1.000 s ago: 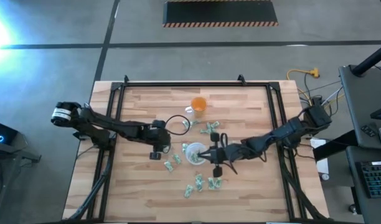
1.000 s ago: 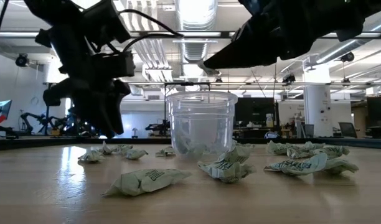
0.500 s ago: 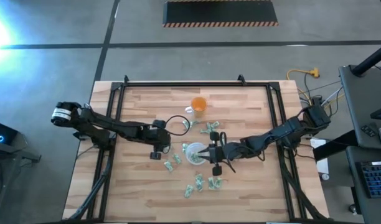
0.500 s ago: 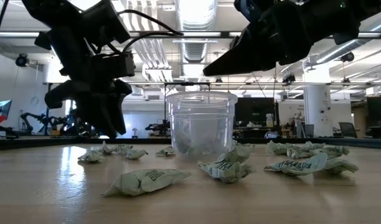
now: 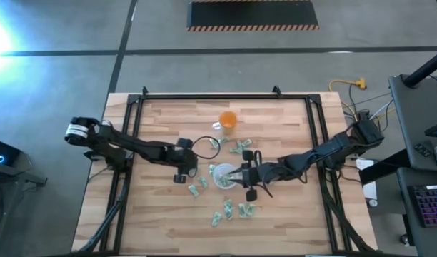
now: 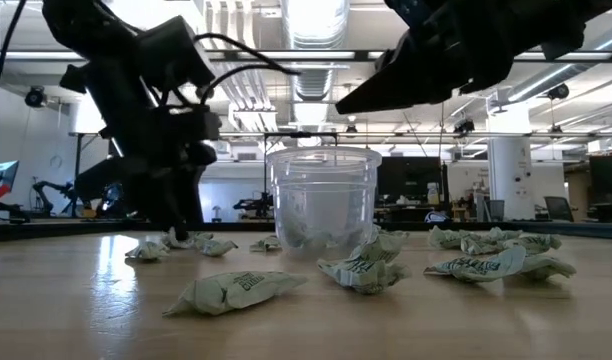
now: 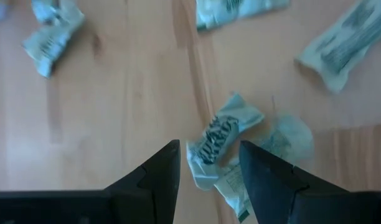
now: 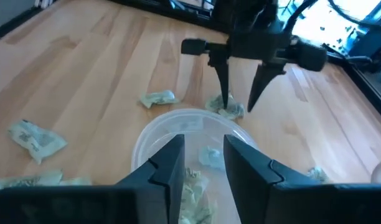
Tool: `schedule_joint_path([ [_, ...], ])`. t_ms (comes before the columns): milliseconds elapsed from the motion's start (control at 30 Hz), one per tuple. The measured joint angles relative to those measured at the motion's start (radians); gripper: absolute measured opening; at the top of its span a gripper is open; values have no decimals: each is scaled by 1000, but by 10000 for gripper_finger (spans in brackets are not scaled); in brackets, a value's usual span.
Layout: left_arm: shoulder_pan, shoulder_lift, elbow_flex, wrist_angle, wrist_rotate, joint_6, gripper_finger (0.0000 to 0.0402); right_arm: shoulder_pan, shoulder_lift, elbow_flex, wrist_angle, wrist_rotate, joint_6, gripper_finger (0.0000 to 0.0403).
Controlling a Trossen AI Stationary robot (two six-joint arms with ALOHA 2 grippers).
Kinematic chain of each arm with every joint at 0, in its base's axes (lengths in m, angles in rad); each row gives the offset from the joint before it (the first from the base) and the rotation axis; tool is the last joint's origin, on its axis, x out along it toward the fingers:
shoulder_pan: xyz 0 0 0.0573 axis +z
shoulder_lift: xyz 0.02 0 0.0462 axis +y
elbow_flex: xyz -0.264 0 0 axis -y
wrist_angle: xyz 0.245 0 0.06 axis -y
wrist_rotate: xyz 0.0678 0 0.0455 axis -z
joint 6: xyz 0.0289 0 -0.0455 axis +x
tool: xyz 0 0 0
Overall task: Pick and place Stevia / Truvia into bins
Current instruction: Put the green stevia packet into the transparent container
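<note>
The clear round bin [image 5: 222, 176] [image 6: 323, 200] stands mid-table with a few Stevia sachets [image 8: 192, 180] lying in it. Other crumpled pale green sachets lie scattered on the wood around it [image 5: 240, 148] [image 5: 227, 210] [image 6: 236, 290]. My right gripper [image 8: 203, 146] [image 5: 234, 175] hovers open just above the bin's rim [image 8: 147, 134]; a sachet [image 8: 209, 154] shows below its fingers, inside the bin. My left gripper [image 7: 206, 146] [image 8: 239, 104] points down, open, left of the bin, its fingers on either side of a sachet [image 7: 220, 130] on the table. I cannot tell whether they touch it.
An orange translucent cup [image 5: 227, 120] stands at the far middle of the table. A black cable loop [image 5: 203, 145] lies between it and the left arm. Black frame rails [image 5: 133, 143] run along the table's edges. Bare wood lies at the near left [image 5: 147, 221].
My left gripper has come down toward the table and a little toward the bin, ending low over the sachets on the bin's left. My right gripper has stayed above the bin's rim.
</note>
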Motion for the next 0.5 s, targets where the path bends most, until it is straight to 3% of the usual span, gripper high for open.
schedule_joint_path([
  [233, 0, 28, 1, 18, -1, 22, 123, 14, -70, 0, -96, 0, 39, 85],
  [500, 0, 18, 12, 9, -1, 33, 16, 30, -116, 0, -179, 1, 89, 69],
])
